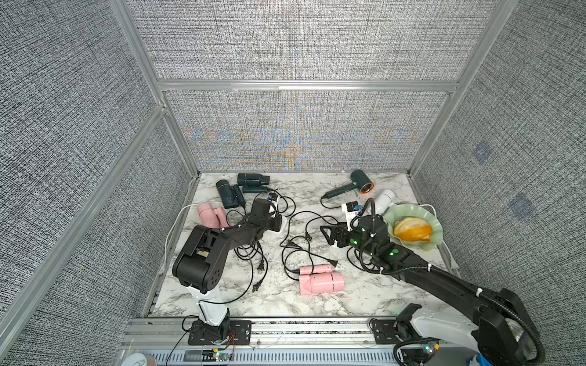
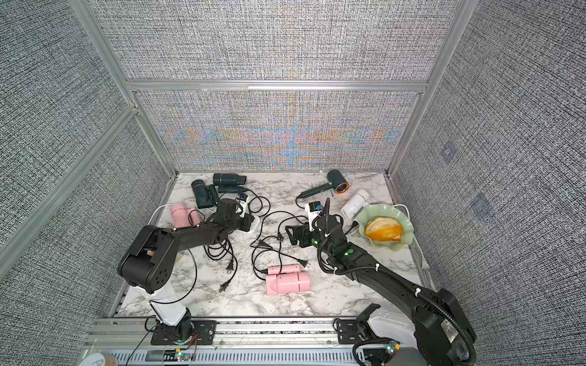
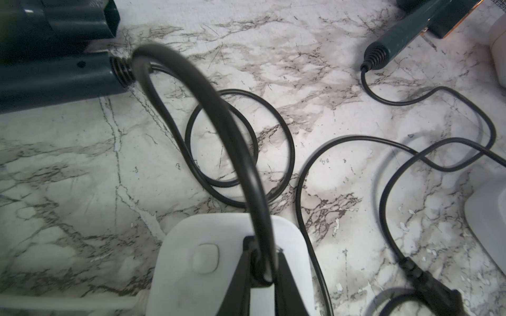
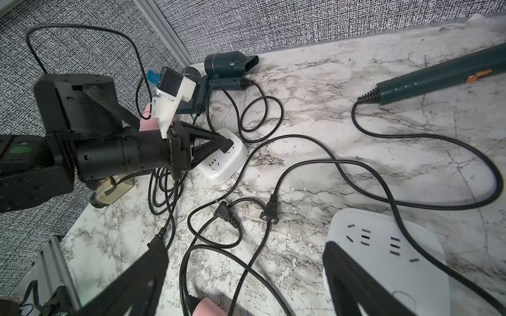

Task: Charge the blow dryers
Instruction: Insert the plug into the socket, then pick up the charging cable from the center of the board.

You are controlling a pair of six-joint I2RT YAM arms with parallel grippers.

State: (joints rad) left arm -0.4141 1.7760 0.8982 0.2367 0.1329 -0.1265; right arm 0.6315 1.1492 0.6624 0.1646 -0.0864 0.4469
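Teal-black, the rear blow dryer (image 1: 253,179) lies by the back wall, its barrel and folded handle parallel to it and its nozzle toward the robot's right. Its black cord (image 3: 219,115) arcs to the left gripper (image 3: 263,246), which is clenched on the plug (image 3: 260,269) over a white power strip (image 3: 189,246). The right gripper (image 4: 243,247) hangs spread wide.

Grey-veined white marble tabletop (image 1: 364,294). Two pink plastic blow dryers (image 1: 320,279) (image 1: 209,215), two dark teal-black dryers (image 1: 253,179) (image 1: 226,196), one dark green copper-ringed dryer (image 1: 358,183), one white dryer (image 1: 385,199). Black cords (image 3: 235,136). White square power strip (image 3: 191,246). Pale green scalloped dish (image 1: 402,212) holding a golden-orange and cream bread-like loaf.
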